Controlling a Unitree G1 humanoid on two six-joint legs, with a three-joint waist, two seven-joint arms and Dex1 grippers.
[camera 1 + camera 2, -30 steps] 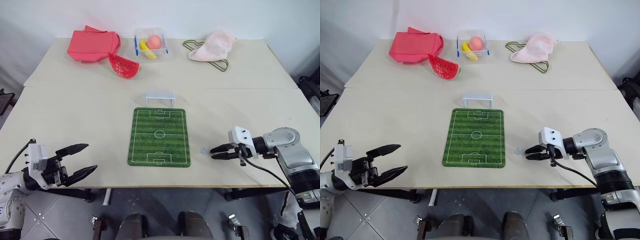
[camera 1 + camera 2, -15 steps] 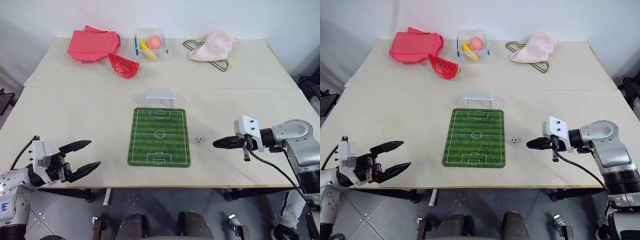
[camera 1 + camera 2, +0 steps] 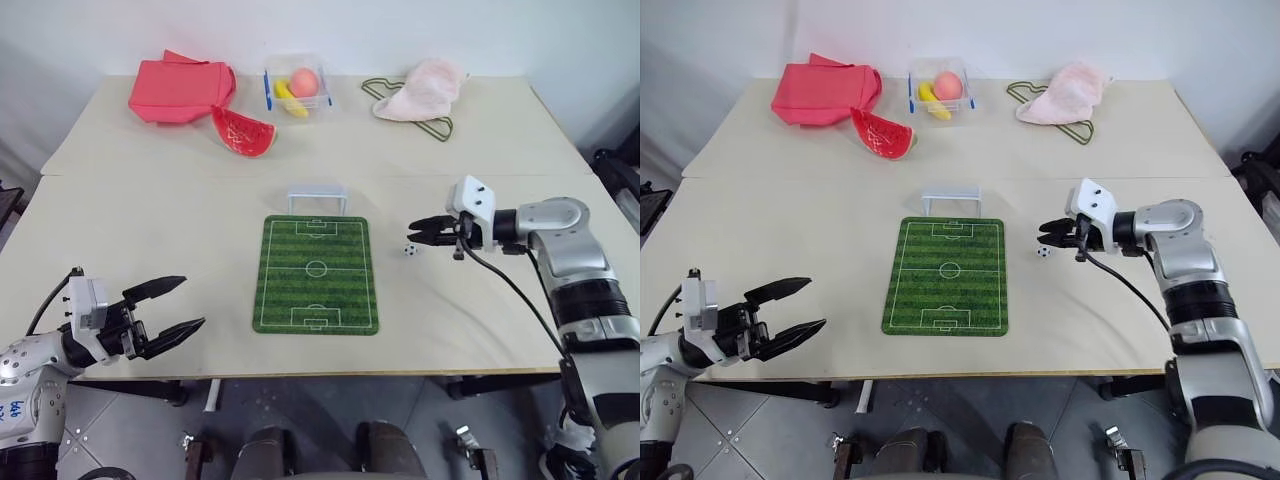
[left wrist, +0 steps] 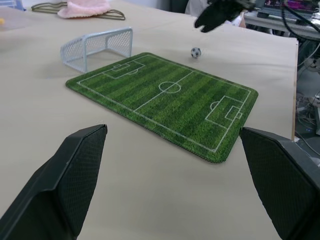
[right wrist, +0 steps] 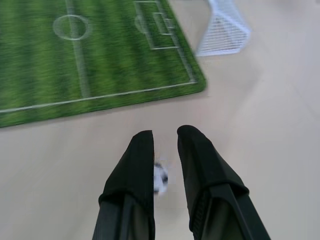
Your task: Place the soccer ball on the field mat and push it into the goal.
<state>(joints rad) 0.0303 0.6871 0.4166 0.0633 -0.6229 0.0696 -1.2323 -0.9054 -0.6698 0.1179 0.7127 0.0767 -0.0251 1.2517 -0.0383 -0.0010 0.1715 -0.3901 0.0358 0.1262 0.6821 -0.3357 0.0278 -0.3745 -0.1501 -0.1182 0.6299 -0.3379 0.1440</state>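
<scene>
Tiny white-and-black soccer ball (image 3: 410,250) on the bare beige tabletop (image 3: 150,220), just right of the striped green field mat (image 3: 316,272), below the slightly parted right gripper (image 3: 413,226), left gripper (image 3: 178,308) wide open near the table's front edge, white-framed netted goal (image 3: 318,199) at the mat's far end.
</scene>
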